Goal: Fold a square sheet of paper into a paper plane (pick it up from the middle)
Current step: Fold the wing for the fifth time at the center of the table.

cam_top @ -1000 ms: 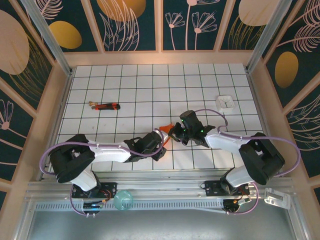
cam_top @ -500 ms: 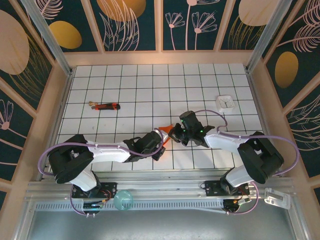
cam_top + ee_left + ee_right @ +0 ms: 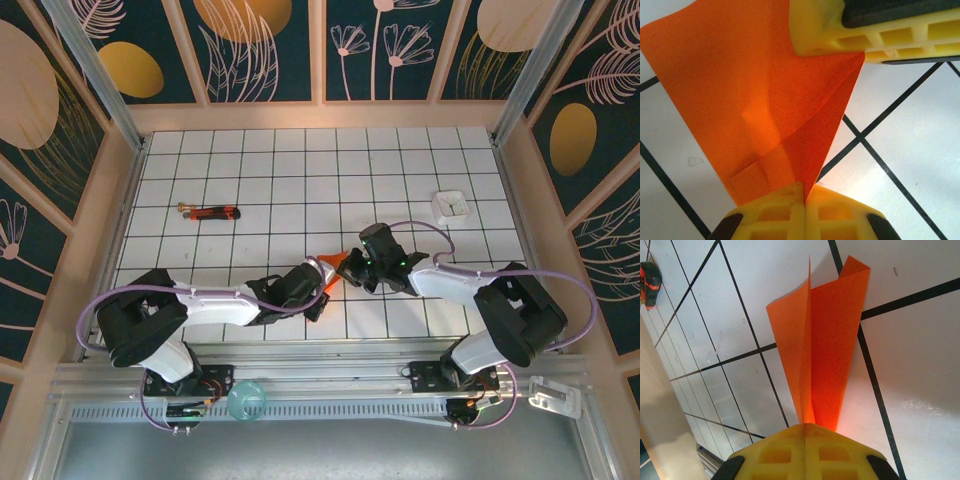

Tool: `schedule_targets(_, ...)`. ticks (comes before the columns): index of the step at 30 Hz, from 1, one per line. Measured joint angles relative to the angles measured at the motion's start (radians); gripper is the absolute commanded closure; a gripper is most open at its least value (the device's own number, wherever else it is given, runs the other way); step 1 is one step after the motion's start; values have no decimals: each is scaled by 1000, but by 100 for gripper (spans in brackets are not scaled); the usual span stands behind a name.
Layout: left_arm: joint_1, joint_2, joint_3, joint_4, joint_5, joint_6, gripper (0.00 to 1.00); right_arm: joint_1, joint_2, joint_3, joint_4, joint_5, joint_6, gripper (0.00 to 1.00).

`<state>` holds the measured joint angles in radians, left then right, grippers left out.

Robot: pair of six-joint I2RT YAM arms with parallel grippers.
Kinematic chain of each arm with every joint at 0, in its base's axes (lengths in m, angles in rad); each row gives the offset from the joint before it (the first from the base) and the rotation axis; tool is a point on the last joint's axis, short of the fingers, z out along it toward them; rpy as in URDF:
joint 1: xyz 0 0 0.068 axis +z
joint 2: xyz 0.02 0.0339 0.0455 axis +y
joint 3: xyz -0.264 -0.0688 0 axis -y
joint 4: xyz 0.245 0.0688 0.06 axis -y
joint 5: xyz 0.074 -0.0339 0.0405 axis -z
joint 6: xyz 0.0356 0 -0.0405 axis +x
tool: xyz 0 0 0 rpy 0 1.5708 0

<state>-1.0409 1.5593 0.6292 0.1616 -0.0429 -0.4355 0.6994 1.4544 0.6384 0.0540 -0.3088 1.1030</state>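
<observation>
White tabletop (image 3: 250, 170) with black grid lines, red-and-black stick-like tool (image 3: 211, 212) lying left, small white square object (image 3: 452, 204) right

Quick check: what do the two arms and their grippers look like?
Left arm and right arm: white links, black joints, a lavender cable looping along each. Left gripper and right gripper have yellow lattice-moulded fingers with black backing. A green light glows near the right gripper.

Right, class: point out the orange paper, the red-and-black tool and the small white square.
orange paper (image 3: 825, 340): right wrist view, on its folded middle.
red-and-black tool (image 3: 212, 212): top external view, on its mid-length.
small white square (image 3: 452, 204): top external view, on its centre.
</observation>
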Motion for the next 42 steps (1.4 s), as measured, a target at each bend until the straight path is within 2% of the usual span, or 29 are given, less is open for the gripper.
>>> schedule_targets(5,0,0,-36,64,29,-55,100,-4,-11,-8,-7,3,-3,78)
schedule_targets(10,8,0,-75,133,62,-113,100,-14,-69,-11,-26,21,-32,73)
schedule_targets(17,41,-6,-137,247,123,-202,100,-45,-147,-11,-72,58,-117,72)
schedule_targets(27,81,-2,-208,426,238,-344,100,-53,-169,-11,-89,84,-263,71)
schedule_targets(34,87,40,-221,542,311,-435,100,-53,-169,-11,-89,81,-306,72)
schedule_targets(42,87,79,-229,589,339,-478,100,-53,-169,-11,-89,80,-325,73)
